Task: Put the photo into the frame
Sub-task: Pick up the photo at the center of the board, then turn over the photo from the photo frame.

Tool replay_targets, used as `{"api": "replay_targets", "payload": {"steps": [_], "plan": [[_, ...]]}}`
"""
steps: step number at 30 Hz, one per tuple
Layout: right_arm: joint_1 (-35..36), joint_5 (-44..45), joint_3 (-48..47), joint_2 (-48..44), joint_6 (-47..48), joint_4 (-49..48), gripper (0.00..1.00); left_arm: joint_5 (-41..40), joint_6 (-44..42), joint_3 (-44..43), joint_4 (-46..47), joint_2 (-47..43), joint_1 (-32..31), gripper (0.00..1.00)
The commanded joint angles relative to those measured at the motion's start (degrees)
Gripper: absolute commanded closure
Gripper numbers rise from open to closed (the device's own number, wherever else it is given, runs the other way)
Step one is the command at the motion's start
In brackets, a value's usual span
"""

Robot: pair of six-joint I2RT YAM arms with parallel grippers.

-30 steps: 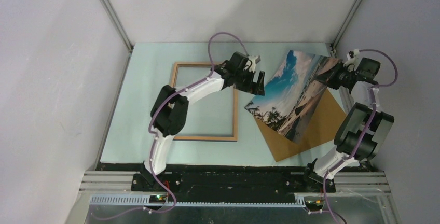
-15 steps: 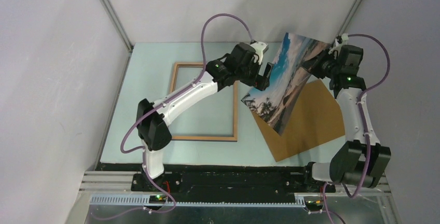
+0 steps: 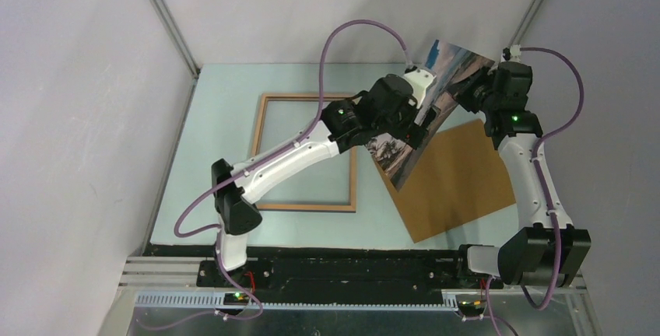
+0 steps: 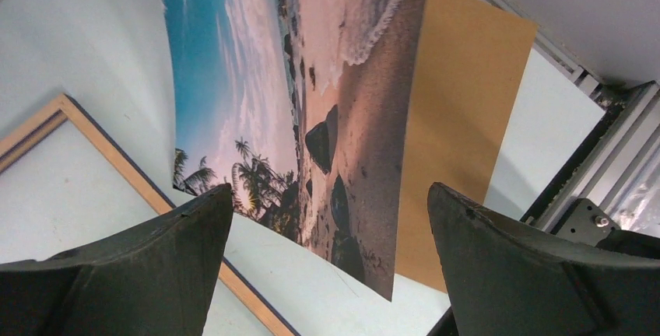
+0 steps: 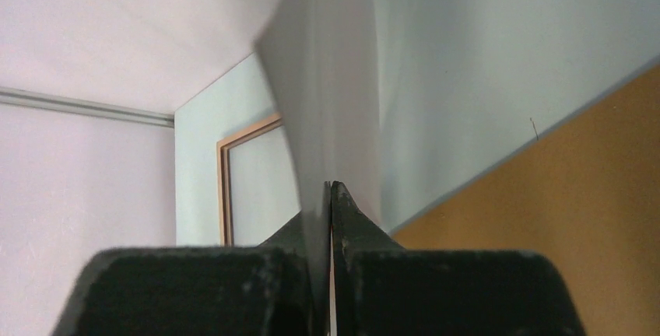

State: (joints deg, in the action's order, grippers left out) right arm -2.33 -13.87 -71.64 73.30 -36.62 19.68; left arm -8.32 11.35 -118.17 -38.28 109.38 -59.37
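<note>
On the near part of the table (image 3: 210, 227), the frame (image 3: 303, 207) is seen lying flat left of centre, its light wood border facing up. Just to its right, a brown backing board (image 3: 459, 180) is laid flat and turned at an angle. Farther back, the photo (image 3: 395, 161) is held clear of the table. It is tilted steeply on edge above the board's far left corner, with the beach picture turned toward the left arm. Its upper far edge is pinched by the right gripper (image 3: 471, 91), whose fingers are pressed together on the sheet. In the right wrist view the white back is seen bowed. The left gripper (image 3: 416, 114) is placed before the printed face with its fingers spread wide. Whether either finger touches the print cannot be told, though a gap seems likely.
</note>
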Motion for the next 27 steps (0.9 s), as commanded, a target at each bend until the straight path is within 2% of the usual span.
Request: {"api": "replay_targets", "payload": {"steps": [1,14,20,27], "plan": [[0.3,2.0,-2.3,-1.4,-2.4,0.5,1.00,-5.1,-4.2,-3.5,0.1,2.3,-2.6,0.00],[-0.1,1.4,-1.8,-4.3,-4.1,1.8,1.00,-10.7,-10.2,-10.5,0.1,10.3,-7.0,0.02],[-0.3,1.1,-1.1,-5.9,-4.6,2.1,1.00,-14.4,-14.0,-13.1,0.2,13.1,-7.5,0.10],[-0.5,1.2,-0.6,-6.2,-4.4,2.2,1.00,-16.2,-16.4,-16.0,0.4,16.0,-7.5,0.26]]}}
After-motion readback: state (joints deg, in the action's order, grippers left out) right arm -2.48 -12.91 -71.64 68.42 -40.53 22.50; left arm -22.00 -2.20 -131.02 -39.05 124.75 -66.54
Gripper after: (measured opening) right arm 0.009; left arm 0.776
